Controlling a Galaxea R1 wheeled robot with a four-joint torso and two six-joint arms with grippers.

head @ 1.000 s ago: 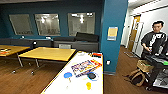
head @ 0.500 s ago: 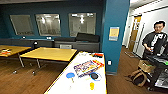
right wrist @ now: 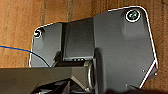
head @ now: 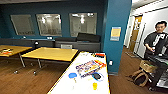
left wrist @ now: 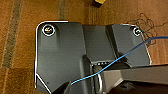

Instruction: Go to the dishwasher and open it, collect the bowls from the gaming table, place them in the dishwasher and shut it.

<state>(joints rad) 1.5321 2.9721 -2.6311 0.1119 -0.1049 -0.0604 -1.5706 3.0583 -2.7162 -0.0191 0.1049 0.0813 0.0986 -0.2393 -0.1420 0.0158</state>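
The long white-topped counter [head: 82,80] lies ahead in the head view, smooth and narrow. On it sit a round light blue bowl [head: 72,75], a dark navy bowl [head: 96,76] and a small yellow-green bowl [head: 94,85], all close to a flat, colourful game box [head: 88,67]. Each wrist view looks down on wood-grain floor [right wrist: 20,32]; how either hand stands cannot be told.

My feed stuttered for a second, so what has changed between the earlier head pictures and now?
The whole head view has slid rightward, so the camera moved, not the things: the white table now sits further right and the person stands closer to the right edge. The light blue bowl, dark navy bowl and small yellow-green bowl lie as before beside the board game box. Nothing was picked up.
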